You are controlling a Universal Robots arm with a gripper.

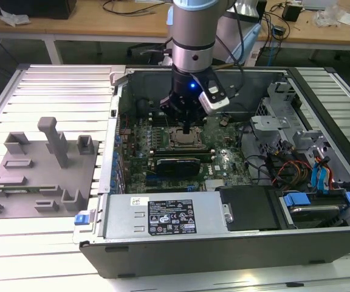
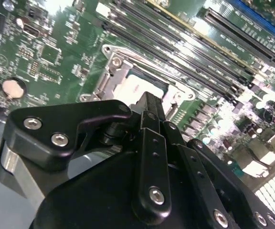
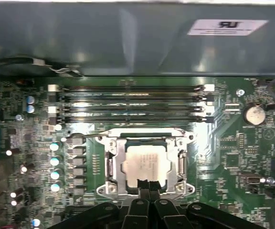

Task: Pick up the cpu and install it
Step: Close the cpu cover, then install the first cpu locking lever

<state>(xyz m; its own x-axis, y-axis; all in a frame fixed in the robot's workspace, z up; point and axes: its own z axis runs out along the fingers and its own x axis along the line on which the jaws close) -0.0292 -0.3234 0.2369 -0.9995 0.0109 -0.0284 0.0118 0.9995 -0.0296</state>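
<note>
Step in hand, imo: install stage, not pickup. The small flat square silvery-topped cpu [image 3: 146,164] is already lying inside the dark metal-framed square socket [image 3: 110,164] on the green motherboard [image 3: 233,157]. The black slim-fingered claw [image 3: 147,183] is hovering w/ fingers pressed together, tips at one edge of the cpu. Touching or just above, can't tell. Any next move is calling for a straight vertical path, no sideways drag. Count: 1 cpu, 1 socket, 1 claw, 8 long memory slots [image 3: 128,98], 1 grey moulded tray [image 1: 17,182] sitting on the ribbed white desk [image 1: 41,243].
</note>
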